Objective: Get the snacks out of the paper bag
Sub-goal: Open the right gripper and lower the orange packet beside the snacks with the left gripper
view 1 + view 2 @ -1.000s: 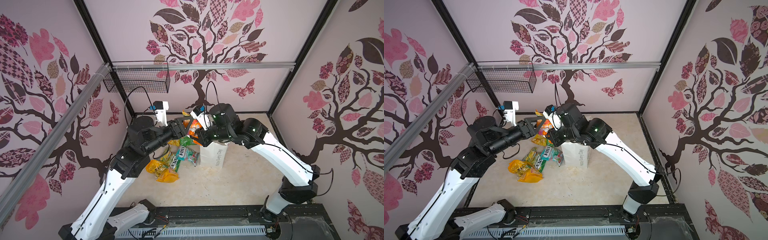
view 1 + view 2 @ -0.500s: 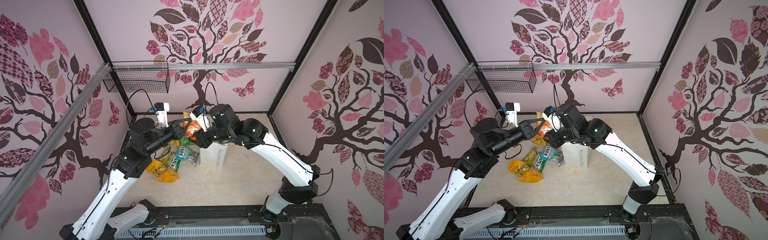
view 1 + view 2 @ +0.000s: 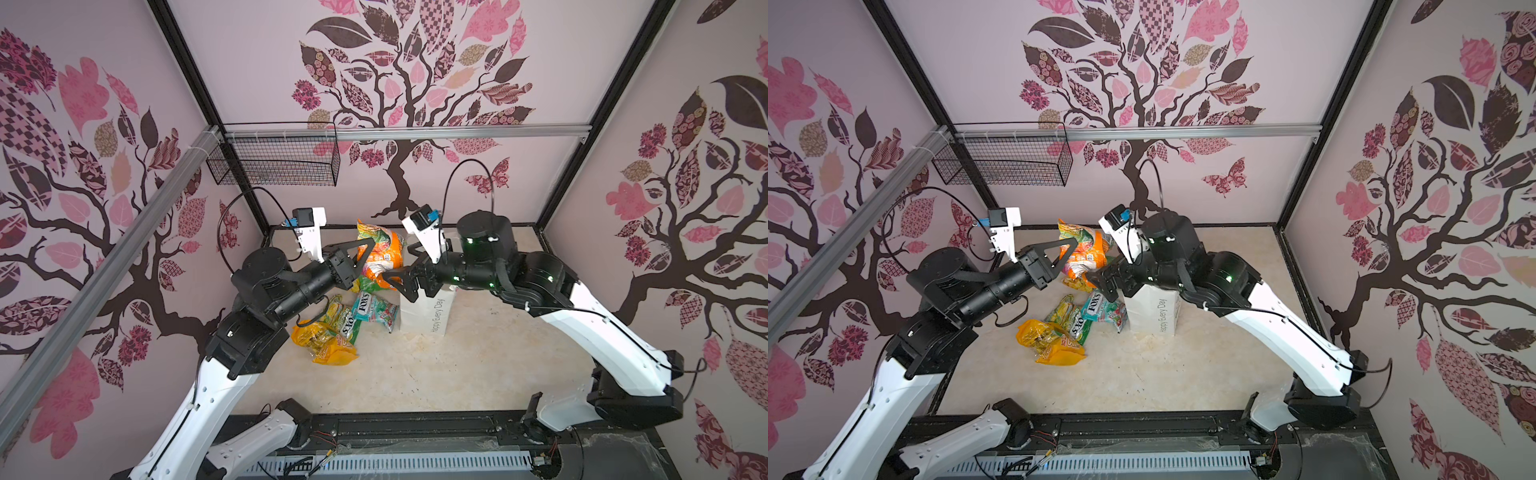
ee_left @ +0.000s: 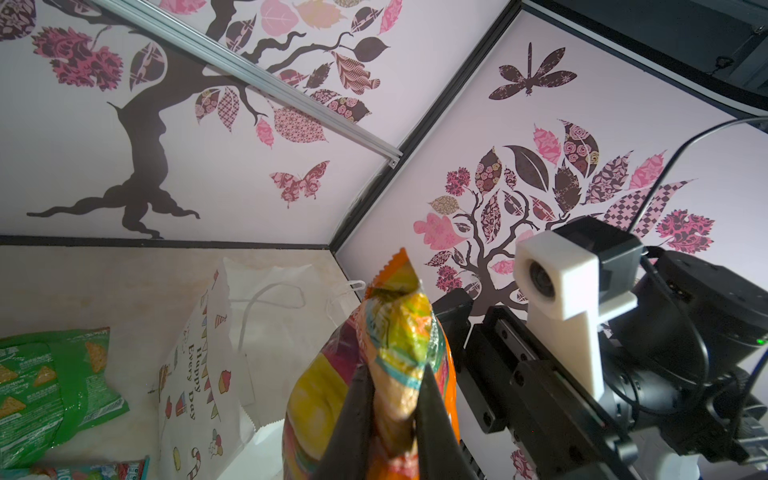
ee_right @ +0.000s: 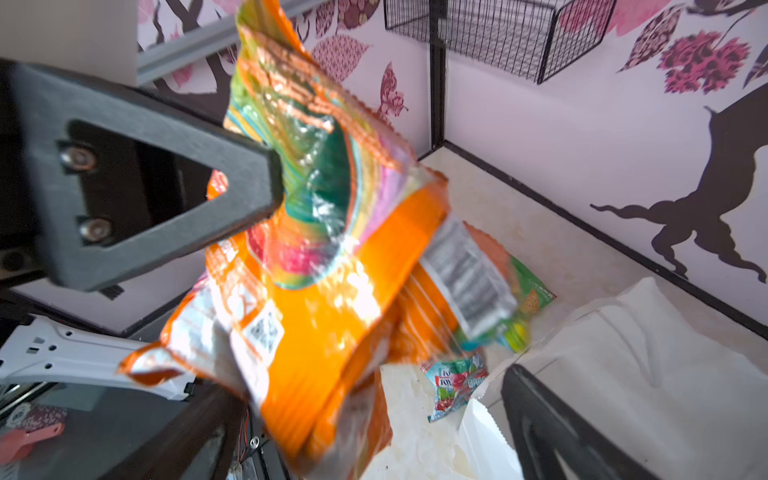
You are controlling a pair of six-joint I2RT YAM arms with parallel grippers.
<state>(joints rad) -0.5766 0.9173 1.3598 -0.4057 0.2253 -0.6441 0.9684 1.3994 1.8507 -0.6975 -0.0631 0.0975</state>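
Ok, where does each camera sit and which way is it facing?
Top views: high at the front, looking down toward the back wall; both arms show, left gripper shut on the orange packet, right gripper open by the paper bag.
Left wrist: on the left arm, looking past its fingers to the bag and right arm.
Right wrist: on the right arm, facing the packet and wire basket; its open fingers show.
Shared: all show the packet.
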